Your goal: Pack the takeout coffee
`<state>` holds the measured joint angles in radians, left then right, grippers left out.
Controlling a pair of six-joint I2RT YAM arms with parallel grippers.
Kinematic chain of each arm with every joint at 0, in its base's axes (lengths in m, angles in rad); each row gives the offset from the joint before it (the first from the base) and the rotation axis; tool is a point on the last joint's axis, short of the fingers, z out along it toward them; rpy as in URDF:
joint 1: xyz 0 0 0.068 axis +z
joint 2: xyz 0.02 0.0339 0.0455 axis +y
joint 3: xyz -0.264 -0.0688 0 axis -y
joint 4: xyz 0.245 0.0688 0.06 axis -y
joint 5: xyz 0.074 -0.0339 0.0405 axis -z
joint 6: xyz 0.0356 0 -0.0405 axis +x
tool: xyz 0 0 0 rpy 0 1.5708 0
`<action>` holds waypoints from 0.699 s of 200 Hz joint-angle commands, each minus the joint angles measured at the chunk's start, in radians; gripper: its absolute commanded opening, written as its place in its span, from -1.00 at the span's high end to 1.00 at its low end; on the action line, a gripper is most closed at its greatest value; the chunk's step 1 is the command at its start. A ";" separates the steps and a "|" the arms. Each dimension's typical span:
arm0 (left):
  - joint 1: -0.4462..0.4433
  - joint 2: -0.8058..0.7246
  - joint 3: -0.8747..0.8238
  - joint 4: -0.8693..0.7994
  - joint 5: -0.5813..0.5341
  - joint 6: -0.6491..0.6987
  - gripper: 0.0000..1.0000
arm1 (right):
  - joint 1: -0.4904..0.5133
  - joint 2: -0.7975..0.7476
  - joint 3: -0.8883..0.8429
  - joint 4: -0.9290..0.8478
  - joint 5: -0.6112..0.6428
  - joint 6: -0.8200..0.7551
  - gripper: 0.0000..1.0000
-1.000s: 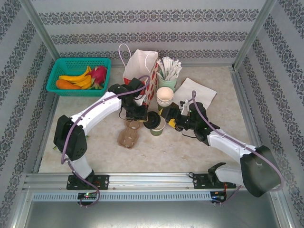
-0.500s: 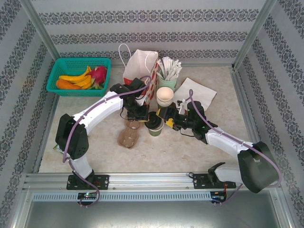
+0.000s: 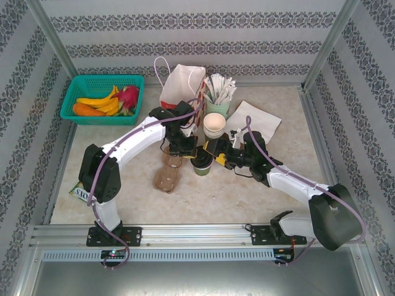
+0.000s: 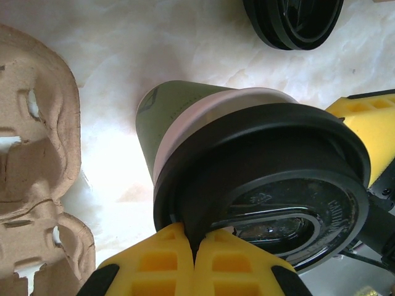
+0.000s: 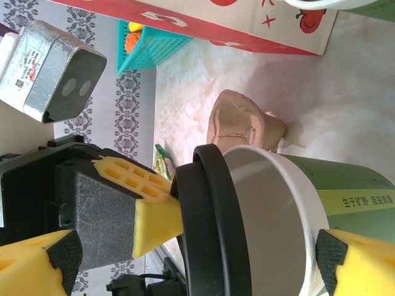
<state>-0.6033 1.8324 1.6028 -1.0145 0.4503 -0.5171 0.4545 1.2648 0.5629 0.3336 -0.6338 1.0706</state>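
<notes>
A: Both grippers met at the paper cup (image 3: 202,164), mid-table, just right of the pulp tray (image 3: 168,174).
B: States?
A: Left gripper (image 4: 194,259) was pinched closed on the black lid's (image 4: 271,203) rim — lid sat tilted, partly over the cup mouth. Right gripper (image 5: 247,246) had the cup wall between its pads (image 5: 355,268).
B: Neighbours?
A: Red-and-white paper bag (image 3: 183,92) just behind — spare lids (image 4: 293,21) beside.

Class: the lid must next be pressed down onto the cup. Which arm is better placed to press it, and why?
Left. The left gripper already pinches the black lid, which sits tilted on the cup. The right gripper brackets the cup's wall, so it seems better suited to steadying.
</notes>
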 commanded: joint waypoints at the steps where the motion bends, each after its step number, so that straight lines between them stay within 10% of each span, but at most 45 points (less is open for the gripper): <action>1: -0.024 0.022 0.044 -0.050 -0.003 0.032 1.00 | 0.016 0.000 0.023 0.018 -0.003 -0.014 -0.96; 140: -0.059 0.121 0.042 -0.054 0.037 0.034 1.00 | 0.033 0.028 0.032 0.050 -0.003 0.001 -0.96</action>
<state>-0.6163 1.8900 1.6505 -1.0554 0.4477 -0.5007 0.4633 1.2804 0.5640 0.3416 -0.6281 1.0714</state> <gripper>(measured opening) 0.049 0.980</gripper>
